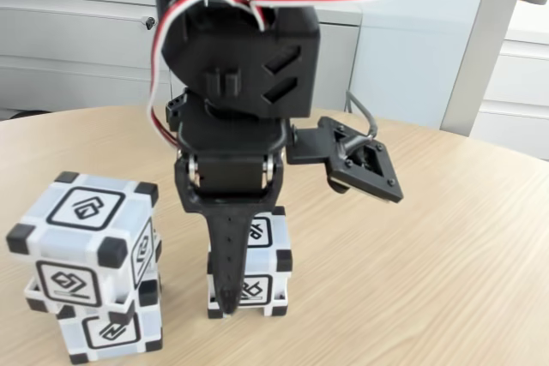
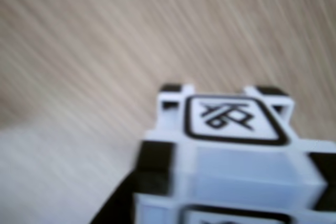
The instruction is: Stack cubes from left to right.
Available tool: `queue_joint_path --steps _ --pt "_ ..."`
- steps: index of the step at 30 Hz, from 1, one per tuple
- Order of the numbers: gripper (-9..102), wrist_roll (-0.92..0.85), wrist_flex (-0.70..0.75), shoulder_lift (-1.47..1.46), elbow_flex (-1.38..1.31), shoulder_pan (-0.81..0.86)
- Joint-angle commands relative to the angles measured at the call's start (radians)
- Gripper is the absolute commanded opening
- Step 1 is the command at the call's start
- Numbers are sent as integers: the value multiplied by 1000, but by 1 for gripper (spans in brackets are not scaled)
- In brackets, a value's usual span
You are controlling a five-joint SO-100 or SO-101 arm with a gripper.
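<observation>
- Hanging over the table (image 1: 446, 237), jaws (image 1: 228, 302) dropping a finger down the front of the lone cube (image 1: 262, 270); opening width and grip impossible to tell.
- Sitting right behind and under the jaws, that cube (image 2: 231, 145), filling the lower right of the wrist view.
- Standing well off to the jaws' left in the fixed view, a two-cube stack (image 1: 90, 267).
- Looking rigid, light, smooth-faced plastic; probably slipping easily.
- Calling for a squeeze on opposite flat faces, between the black corner blocks.

Low frontal view; close wrist view

Office-like room: round wooden table (image 1: 446, 237), pale grey drawer cabinets (image 1: 77, 49) behind.
</observation>
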Motion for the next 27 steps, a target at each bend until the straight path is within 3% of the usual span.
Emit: queue_joint_path --steps 1,3,27 --pt "10 12 -5 6 -34 8" --pt "0 20 -5 12 -34 8" --pt "0 -71 11 511 -37 8"
